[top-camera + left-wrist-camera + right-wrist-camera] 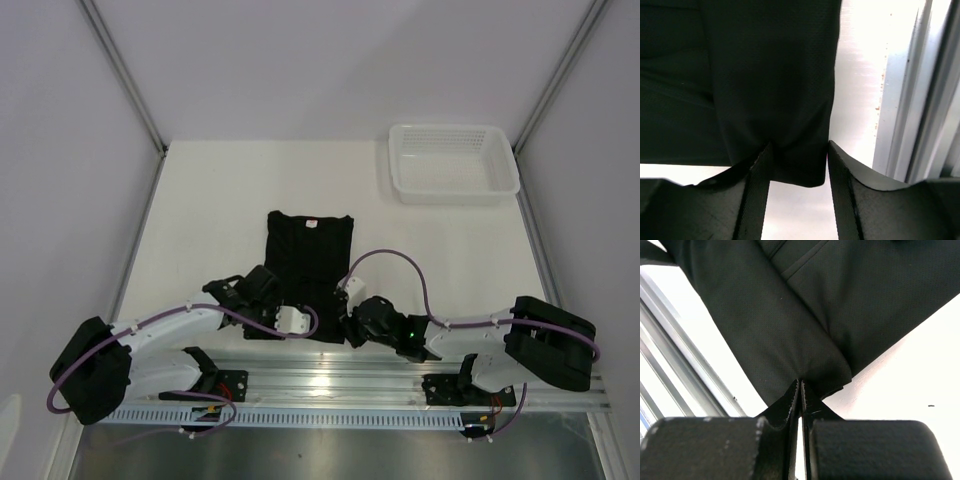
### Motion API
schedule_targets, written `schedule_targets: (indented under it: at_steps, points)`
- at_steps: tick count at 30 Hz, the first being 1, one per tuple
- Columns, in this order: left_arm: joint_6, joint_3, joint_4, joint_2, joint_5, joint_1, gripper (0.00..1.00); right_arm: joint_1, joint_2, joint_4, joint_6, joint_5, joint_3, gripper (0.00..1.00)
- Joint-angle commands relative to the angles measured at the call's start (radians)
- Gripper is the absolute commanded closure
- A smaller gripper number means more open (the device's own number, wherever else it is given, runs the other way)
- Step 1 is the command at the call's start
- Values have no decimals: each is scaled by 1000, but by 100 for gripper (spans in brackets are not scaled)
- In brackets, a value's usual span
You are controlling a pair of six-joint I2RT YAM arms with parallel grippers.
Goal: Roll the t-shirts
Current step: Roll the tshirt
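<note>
The black t-shirt lies folded into a narrow strip in the middle of the table, its neck label at the far end. Both grippers are at its near hem. My left gripper is open at the near left corner. In the left wrist view that corner of the t-shirt hangs loosely between the spread fingers of the left gripper. My right gripper is at the near right corner. In the right wrist view the right gripper is shut on a puckered fold of the t-shirt.
A white mesh basket stands at the far right of the table. A metal rail with both arm bases runs along the near edge, close behind the shirt's hem. Grey walls enclose the table on the left, back and right.
</note>
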Motion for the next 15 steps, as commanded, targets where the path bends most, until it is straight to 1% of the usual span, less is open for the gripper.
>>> schedule_targets:
  at_steps: [1, 6, 9, 10, 12, 13, 14, 15]
  points:
    - [-36, -40, 17, 10, -45, -11, 50, 18, -24, -24, -4, 39, 21, 95]
    - [-51, -58, 23, 25, -54, -14, 53, 30, -27, -44, -12, 41, 36, 93]
    - [-63, -53, 15, 13, -51, -14, 69, 33, -40, -62, -35, 30, 44, 91]
    - [-69, -44, 9, 11, -45, -14, 79, 38, -47, -67, -64, 25, 47, 91]
    - [-77, -29, -8, 5, -39, -14, 87, 50, -67, -76, -102, 24, 45, 87]
    - [-77, -26, -23, -1, -28, -14, 93, 56, -95, -82, -127, 21, 41, 86]
    - [-79, -12, -26, -4, -24, -14, 96, 65, -109, -87, -186, 12, 38, 85]
    - [-80, -6, -35, -4, -16, -14, 99, 88, -124, -90, -223, 4, 35, 80]
